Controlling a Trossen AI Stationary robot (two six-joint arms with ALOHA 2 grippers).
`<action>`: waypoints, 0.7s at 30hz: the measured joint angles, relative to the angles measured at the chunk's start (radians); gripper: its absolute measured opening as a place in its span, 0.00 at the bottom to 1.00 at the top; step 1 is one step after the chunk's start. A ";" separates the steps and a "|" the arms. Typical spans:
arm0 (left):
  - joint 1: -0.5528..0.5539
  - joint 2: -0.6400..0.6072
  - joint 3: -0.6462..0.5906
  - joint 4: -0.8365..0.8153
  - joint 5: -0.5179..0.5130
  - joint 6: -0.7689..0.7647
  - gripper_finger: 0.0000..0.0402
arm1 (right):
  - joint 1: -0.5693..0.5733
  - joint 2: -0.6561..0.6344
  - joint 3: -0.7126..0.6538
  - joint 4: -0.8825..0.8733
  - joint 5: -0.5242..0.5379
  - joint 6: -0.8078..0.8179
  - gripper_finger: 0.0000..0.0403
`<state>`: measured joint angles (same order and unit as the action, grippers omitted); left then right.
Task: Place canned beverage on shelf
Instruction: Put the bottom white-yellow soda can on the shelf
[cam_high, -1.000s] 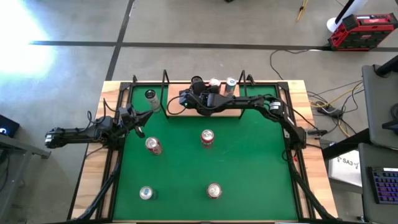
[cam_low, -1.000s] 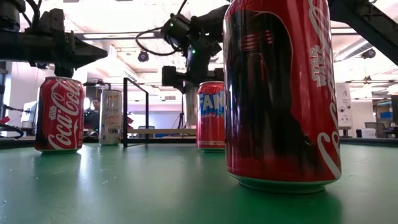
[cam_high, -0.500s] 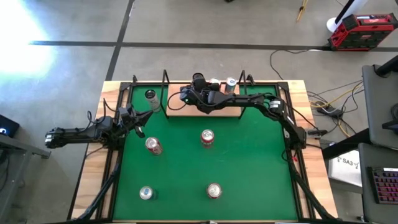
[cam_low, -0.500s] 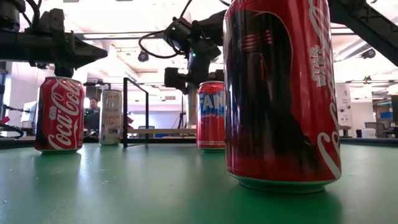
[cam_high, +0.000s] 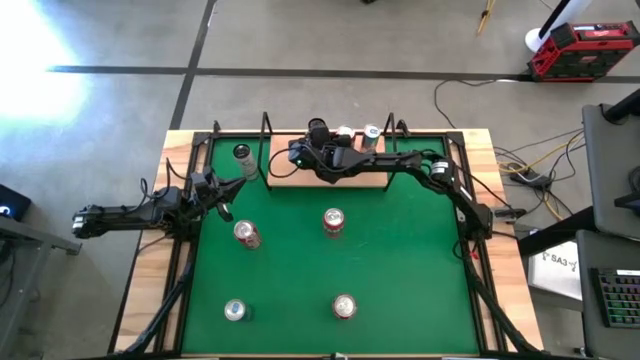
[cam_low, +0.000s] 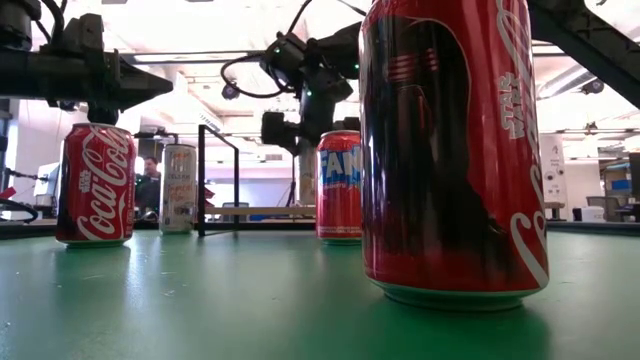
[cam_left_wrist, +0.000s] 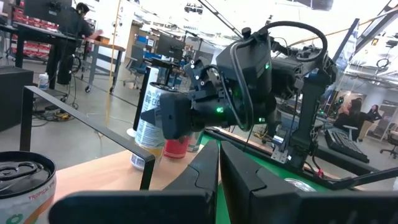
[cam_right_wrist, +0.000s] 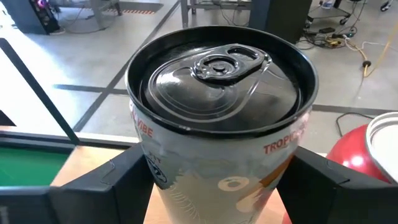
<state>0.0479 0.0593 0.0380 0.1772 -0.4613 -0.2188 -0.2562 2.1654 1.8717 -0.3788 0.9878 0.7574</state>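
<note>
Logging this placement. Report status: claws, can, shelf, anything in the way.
Right claw shut on the black-topped can, over the shelf. Left claw shut, empty, at the mat's left edge. Two cans already on the shelf, beside the held one.

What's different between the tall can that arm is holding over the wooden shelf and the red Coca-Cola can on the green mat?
The tall can is white with a black top; the Coca-Cola can is red with white script. The tall can sits between the right gripper's fingers at the shelf; the Coca-Cola can stands free on the green mat. Both are upright and unopened-looking.
</note>
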 joint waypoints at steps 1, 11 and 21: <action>0.000 0.000 0.000 0.000 0.000 0.000 0.00 | 0.000 0.000 0.000 -0.004 -0.001 0.000 0.68; 0.000 0.000 0.000 0.000 0.000 0.000 0.00 | 0.000 0.000 0.000 0.000 0.016 -0.062 0.74; 0.000 0.000 0.000 0.000 0.000 0.000 0.00 | 0.010 -0.020 0.001 -0.016 0.015 -0.063 0.91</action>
<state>0.0477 0.0593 0.0382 0.1772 -0.4614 -0.2192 -0.2457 2.1458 1.8731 -0.3947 1.0024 0.6947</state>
